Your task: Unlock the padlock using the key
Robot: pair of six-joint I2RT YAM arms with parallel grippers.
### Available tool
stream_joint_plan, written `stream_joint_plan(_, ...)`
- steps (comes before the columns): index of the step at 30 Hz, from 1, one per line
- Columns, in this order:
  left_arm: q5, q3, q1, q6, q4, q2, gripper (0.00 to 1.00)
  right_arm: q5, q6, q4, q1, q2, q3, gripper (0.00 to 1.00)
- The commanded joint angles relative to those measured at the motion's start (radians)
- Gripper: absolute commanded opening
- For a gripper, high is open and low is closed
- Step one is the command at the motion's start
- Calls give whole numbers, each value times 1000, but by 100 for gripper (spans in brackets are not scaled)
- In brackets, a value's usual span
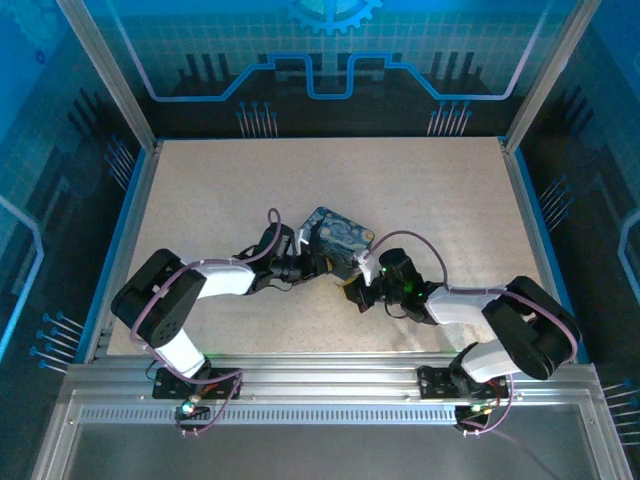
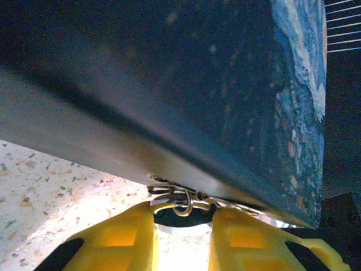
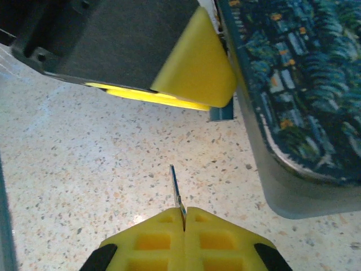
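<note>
Right pincer (image 3: 184,220) clamped on key (image 3: 176,189); blade points ahead toward padlock (image 3: 221,114), slightly right, gripped by left pincer (image 2: 183,226).

Speckled beige table (image 1: 200,200), blue painted tin (image 1: 338,238) resting on it

Left hand (image 1: 322,263) at tin (image 1: 338,236); right hand (image 1: 356,288) beside.

A blue starry-night tin (image 1: 332,228) lies mid-table; the speckled tabletop (image 1: 420,190) is pale; blue-lit panels (image 1: 330,50) stand behind.
</note>
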Motion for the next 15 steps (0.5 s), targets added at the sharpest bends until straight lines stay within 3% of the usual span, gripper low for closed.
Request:
stream_joint_plan(1, 40, 24, -3, -20, 12, -44, 23, 47, -27, 28, 11, 14, -9, 0)
stream_joint_plan(15, 46, 16, -6, -37, 19, -53, 23, 111, -36, 72, 26, 23, 9, 0)
